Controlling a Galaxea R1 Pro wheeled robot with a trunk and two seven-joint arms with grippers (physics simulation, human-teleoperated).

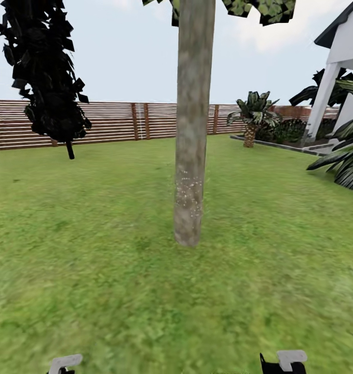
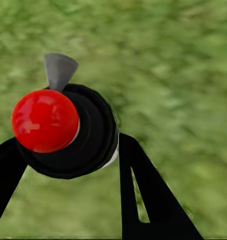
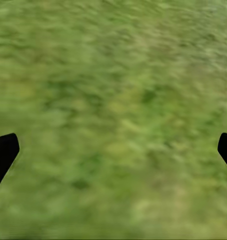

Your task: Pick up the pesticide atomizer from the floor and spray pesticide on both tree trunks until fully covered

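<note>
- The garden was an open lawn (image 1: 93,249) of blotchy green grass, running back to a brown slatted fence (image 1: 119,122) under a pale, cloudy sky
- One tree trunk (image 1: 193,130), grey-tan and mottled, stood upright near the middle of the lawn, with a scrap of its leafy crown (image 1: 259,9) showing above
- A patch of pesticide (image 1: 188,195), fine white specks, clung to the lower part of that trunk, above its foot
- A narrow blackish tree (image 1: 44,72) stood toward the fence at the lawn's far left side
- A short palm (image 1: 253,117) stood by a raised bed at the far right corner, beside a white house (image 1: 342,57), with more dark fronds (image 1: 342,156) along the right edge
- The left gripper (image 2: 68,165) grasped the pesticide atomizer (image 2: 46,120), its black fingers (image 2: 148,195) on either side of the dark body, the red part facing the wrist camera and a grey spout poking out beyond it, all over grass
- The right gripper (image 3: 113,150) was released, its two black fingertips (image 3: 3,152) wide apart with only blurred grass between them
- At the near edge of the lawn two grey arm parts (image 1: 65,362) and (image 1: 290,358) just showed
</note>
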